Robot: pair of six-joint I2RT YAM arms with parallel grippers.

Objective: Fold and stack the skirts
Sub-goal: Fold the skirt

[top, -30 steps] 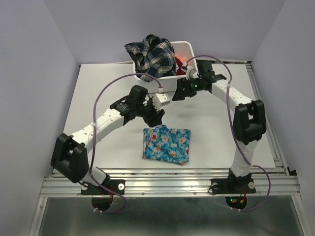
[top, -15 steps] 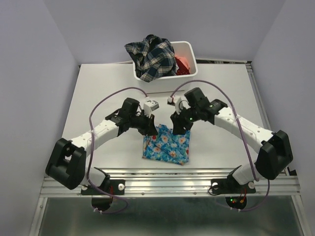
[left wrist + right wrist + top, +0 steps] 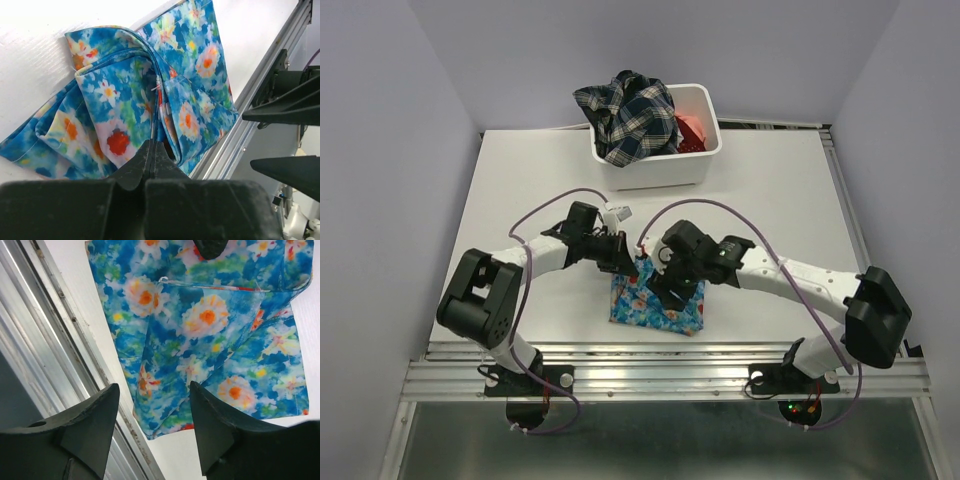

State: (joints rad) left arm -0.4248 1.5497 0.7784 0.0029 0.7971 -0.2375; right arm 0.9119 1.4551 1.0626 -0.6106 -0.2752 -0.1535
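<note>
The bright blue flowered skirt point(image 3: 665, 310) lies folded on the white table near its front edge. It fills the left wrist view point(image 3: 125, 100) and the right wrist view point(image 3: 210, 330). My left gripper point(image 3: 628, 264) sits low at the skirt's far left corner. Its jaws point(image 3: 151, 146) are pressed together, and a fold edge of the cloth runs straight into the tips. My right gripper point(image 3: 672, 290) hovers over the middle of the skirt, open point(image 3: 154, 385), with nothing between its fingers. A dark plaid skirt point(image 3: 625, 120) and a coral-red one point(image 3: 692, 128) lie in the bin.
A white bin point(image 3: 705, 165) stands at the back centre of the table, with the plaid cloth spilling over its left rim. An aluminium rail point(image 3: 660, 350) runs along the table's near edge, close to the skirt's front hem point(image 3: 50, 340).
Both arms came in to the blue skirt, the right one from beside the bin. The left gripper went from open to shut at the skirt's far left corner.
</note>
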